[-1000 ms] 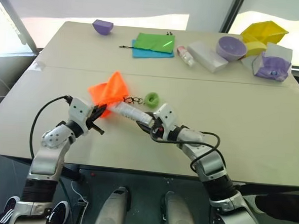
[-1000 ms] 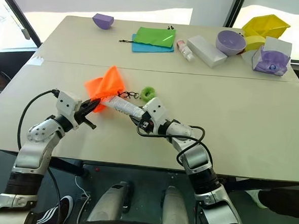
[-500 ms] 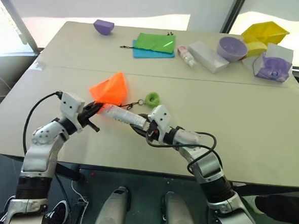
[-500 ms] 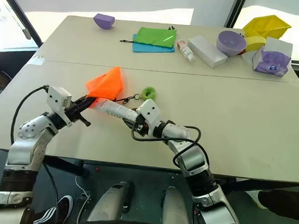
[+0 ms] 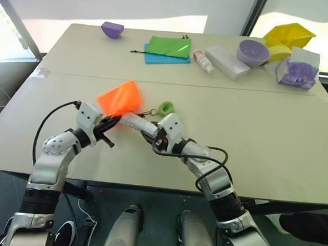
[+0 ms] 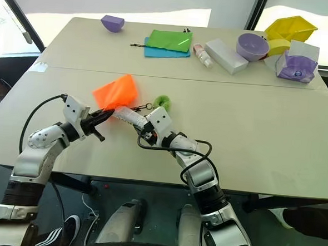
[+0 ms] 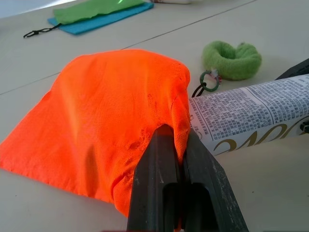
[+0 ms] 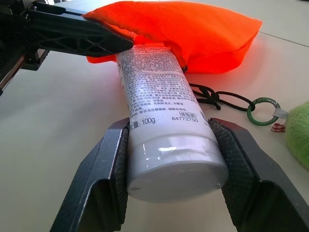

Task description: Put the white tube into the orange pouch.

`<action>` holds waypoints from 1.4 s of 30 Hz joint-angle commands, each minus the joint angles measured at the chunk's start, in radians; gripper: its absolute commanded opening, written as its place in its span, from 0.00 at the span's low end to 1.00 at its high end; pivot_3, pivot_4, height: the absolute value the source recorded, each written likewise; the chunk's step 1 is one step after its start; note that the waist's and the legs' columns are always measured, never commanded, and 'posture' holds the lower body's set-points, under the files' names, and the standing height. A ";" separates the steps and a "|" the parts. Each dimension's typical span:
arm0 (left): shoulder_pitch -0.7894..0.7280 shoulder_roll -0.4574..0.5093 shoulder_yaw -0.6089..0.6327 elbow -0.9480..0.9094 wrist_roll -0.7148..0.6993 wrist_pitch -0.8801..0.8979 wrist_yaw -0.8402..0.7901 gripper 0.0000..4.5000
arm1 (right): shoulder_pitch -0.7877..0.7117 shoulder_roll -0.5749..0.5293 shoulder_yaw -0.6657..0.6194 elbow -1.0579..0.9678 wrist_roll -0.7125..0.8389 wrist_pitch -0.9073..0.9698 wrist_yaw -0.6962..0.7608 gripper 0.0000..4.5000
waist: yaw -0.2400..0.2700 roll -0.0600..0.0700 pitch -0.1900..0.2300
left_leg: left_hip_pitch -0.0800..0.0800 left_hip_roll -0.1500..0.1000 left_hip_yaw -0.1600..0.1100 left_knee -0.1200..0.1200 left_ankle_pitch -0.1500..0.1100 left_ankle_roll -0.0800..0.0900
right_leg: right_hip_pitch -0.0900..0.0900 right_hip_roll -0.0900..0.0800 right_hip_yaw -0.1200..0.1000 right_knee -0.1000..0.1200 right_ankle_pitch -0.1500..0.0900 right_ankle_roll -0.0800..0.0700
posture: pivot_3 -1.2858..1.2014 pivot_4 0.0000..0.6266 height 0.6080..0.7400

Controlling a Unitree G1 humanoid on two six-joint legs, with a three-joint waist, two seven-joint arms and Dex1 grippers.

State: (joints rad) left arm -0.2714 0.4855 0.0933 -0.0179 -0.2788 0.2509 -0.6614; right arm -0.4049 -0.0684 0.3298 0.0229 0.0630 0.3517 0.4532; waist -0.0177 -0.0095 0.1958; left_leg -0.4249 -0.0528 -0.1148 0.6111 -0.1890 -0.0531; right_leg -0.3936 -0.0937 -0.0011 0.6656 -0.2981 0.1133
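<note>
Now the right gripper [image 5: 154,134] clasps the white tube [image 5: 135,122], its long axis aimed at ten o'clock into the orange pouch [image 5: 120,97], whose rim the left gripper [image 5: 115,120] pinches.

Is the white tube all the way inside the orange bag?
No, most of the white tube sticks out of the orange pouch, gripped by the right gripper.

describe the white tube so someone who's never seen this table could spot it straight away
On the near half of the beige table, look between the two grippers. The white tube is clamped in the right gripper, its far end under the orange pouch. Unlike the white box at the far edge, it is round with grey print.
</note>
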 commanded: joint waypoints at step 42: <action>-0.010 -0.051 0.003 -0.199 -0.035 0.134 0.086 0.00 | -0.111 -0.083 0.084 0.001 -0.104 0.046 0.169 0.51 | -0.003 0.000 0.000 | 0.000 0.002 0.000 0.000 0.002 -0.002 | 0.000 0.002 0.000 0.000 0.001 -0.002 | 0.52 0.24 1.00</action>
State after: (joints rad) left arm -0.2765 0.4320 0.0927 -0.1709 -0.2973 0.4036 -0.5678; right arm -0.4837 -0.1531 0.3928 0.0882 -0.0566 0.3517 0.5794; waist -0.0205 -0.0095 0.1958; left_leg -0.4246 -0.0508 -0.1149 0.6106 -0.1873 -0.0549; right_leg -0.3939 -0.0912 -0.0010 0.6656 -0.2969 0.1114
